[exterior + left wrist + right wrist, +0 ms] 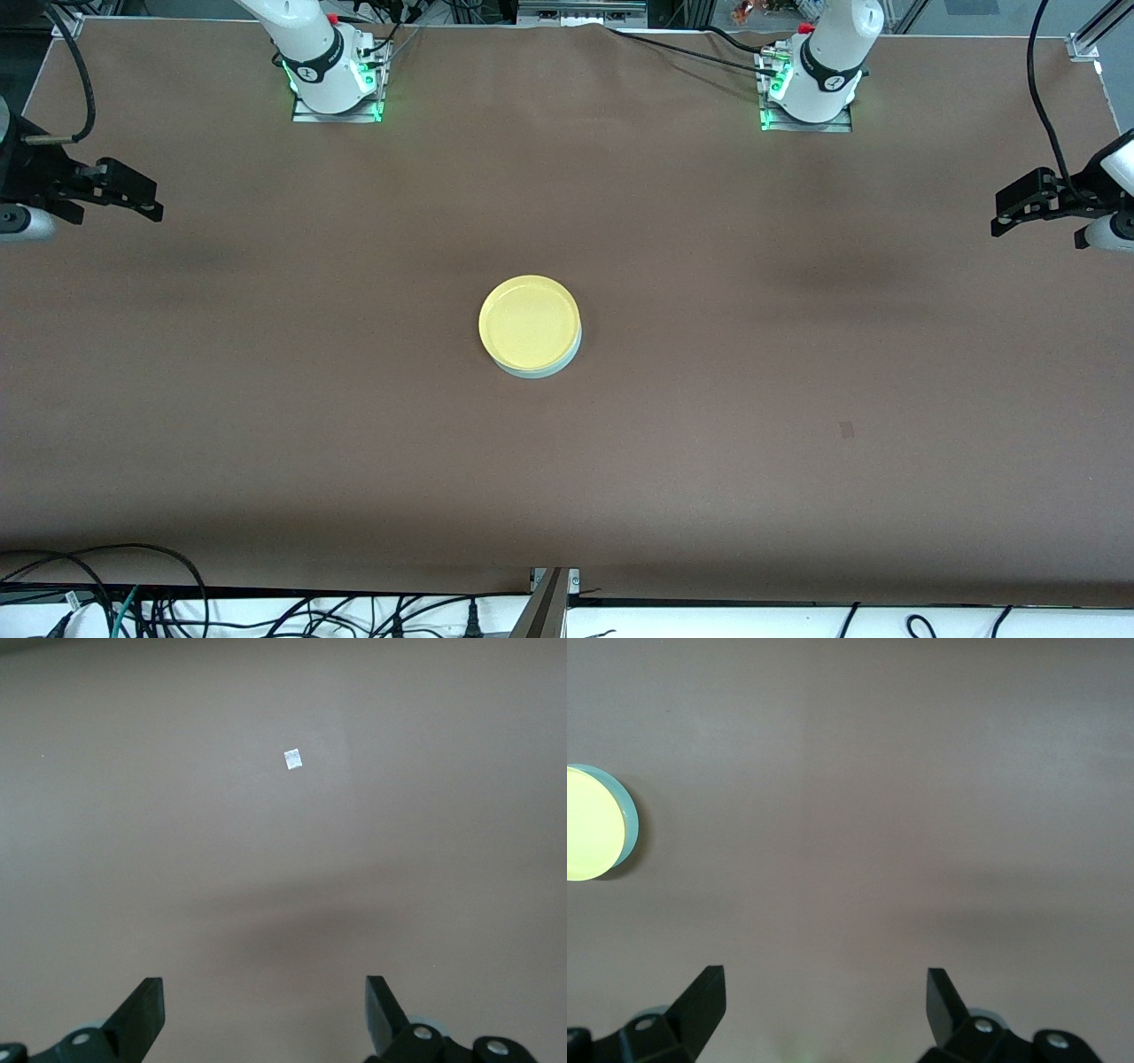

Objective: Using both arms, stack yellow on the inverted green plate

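The yellow plate (529, 322) sits right in the middle of the brown table (266, 399), rim up, and it rests on top of the green plate (542, 369), which shows only as a thin pale crescent peeking out along the edge nearer the front camera. The 2 plates are stacked and touching, the yellow one nudged just slightly off centre so that sliver of green stays visible.

Both arms are pulled well out to the ends of the table. The right gripper (151, 206) hangs over the table edge at the right arm's end, well apart from the stack, its jaws spread wide with nothing between them. In the right wrist view the 2 black fingers (700, 1001) stand far apart over bare tabletop, and the stacked plates show off at the picture's margin, yellow (586, 822) over green (627, 819).

The left gripper (1001, 213) hangs over the left arm's end of the table, also well clear of the plates, jaws likewise fully spread and holding nothing. Its wrist view shows the 2 fingers (142, 1014) wide apart above plain brown surface, with 1 small white scrap (293, 759) lying on the table.

A small dark mark (846, 430) sits on the cloth toward the left arm's end, nearer the front camera than the plates.
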